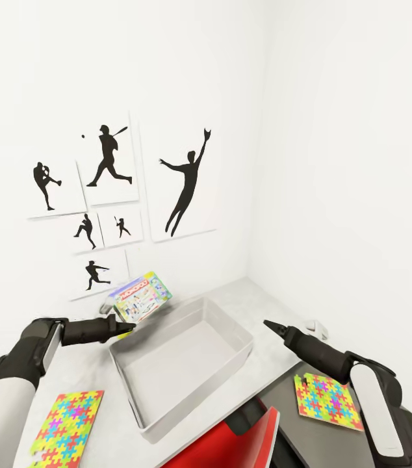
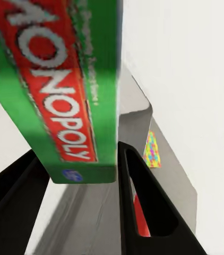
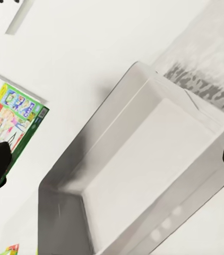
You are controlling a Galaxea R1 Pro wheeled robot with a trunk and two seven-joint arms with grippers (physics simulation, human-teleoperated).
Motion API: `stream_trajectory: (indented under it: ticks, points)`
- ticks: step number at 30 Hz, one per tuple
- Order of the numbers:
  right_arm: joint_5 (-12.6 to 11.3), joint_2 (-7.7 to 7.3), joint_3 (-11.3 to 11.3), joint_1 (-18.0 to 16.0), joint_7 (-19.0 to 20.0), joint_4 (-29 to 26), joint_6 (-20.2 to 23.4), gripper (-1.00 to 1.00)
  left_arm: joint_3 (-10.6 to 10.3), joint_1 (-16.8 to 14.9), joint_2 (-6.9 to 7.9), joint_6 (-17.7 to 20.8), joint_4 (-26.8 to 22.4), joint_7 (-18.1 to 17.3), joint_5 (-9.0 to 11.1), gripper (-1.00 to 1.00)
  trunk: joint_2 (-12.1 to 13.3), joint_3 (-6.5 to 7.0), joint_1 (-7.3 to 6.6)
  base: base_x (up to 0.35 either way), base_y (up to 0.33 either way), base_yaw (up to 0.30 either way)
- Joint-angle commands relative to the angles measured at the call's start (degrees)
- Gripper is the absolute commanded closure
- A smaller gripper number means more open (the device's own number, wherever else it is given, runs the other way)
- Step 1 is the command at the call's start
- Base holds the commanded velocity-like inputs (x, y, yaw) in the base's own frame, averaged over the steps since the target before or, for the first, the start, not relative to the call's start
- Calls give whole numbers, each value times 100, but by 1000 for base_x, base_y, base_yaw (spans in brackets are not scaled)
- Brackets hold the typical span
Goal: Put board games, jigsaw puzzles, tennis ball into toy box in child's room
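Clamped on the green board game (image 1: 142, 297) in the left gripper (image 1: 125, 327), tilted up over the empty toy box's (image 1: 229, 318) far-left rim at centre frame, presumably for dropping in; right gripper (image 1: 268, 323) off the right rim, spread not discernible; jigsaw puzzles (image 1: 67, 420) on the table (image 1: 258, 300).
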Motion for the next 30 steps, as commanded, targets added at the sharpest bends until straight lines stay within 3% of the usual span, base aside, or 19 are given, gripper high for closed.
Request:
stream_trajectory:
  ticks: [1, 8, 13, 22, 30]
  points:
    - [32, -5, -18, -1, 67, 2, 30, -100, 17, -7, -16, 54, 120, 1, -3, 100, -5, -2, 2, 0, 0, 0]
    - [11, -87, -54, 20, 446, 4, 23, -100, 16, -12, -89, 53, 521, 229, -17, 100, -5, -2, 2, 0, 0, 0]
    - [10, -142, -346, 34, 730, 4, 22, -100, 4, -13, -106, 71, 561, 310, -15, 100, -5, -2, 2, 0, 0, 0]
    - [3, -143, -509, 28, 833, 4, 20, -100, -8, -13, -105, 102, 1195, 271, -11, 100, -5, -2, 2, 0, 0, 0]
    - [6, -141, -515, 21, 838, 4, 18, -100, -1, -13, -111, 202, 1309, 247, -1, 100, -5, -2, 2, 0, 0, 0]
